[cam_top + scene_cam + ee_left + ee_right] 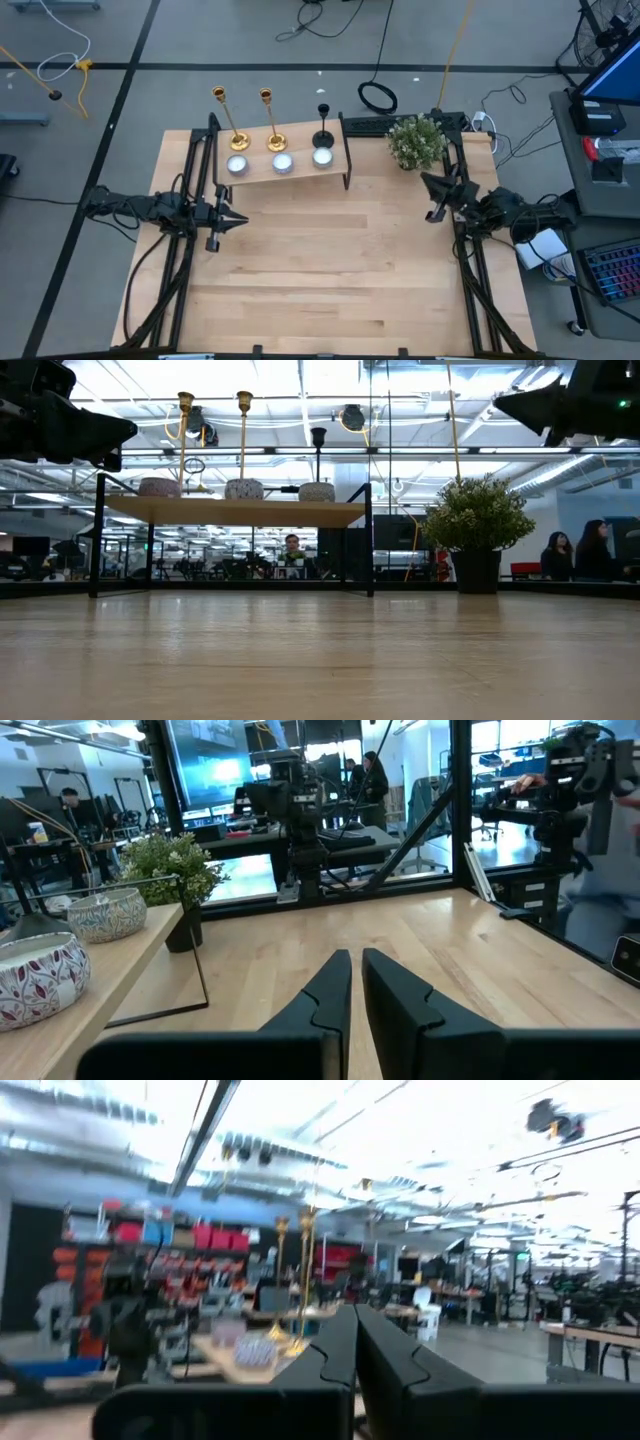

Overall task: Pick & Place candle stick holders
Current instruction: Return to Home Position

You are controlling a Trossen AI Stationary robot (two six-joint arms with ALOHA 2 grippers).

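Two tall gold candle stick holders [237, 138] [276, 140] and a shorter black one [323, 137] stand upright on their round bases along the far edge of a raised wooden shelf [300, 172]. In the low view the gold ones [184, 445] [243, 440] and the black one [318, 455] rise above the shelf top. My left gripper [241, 218] is shut and empty, above the table just near of the shelf's left end. My right gripper [427, 181] is shut and empty, raised beside the plant, to the shelf's right. The right wrist view shows both gold holders [303, 1280] ahead.
Three patterned white candle bowls [237, 165] [283, 162] [322, 156] sit on the shelf in front of the holders. A potted plant [416, 142] stands at the table's far right. The shelf has black metal legs [369, 540]. Bare wooden tabletop [330, 260] lies near of the shelf. People sit in the room behind.
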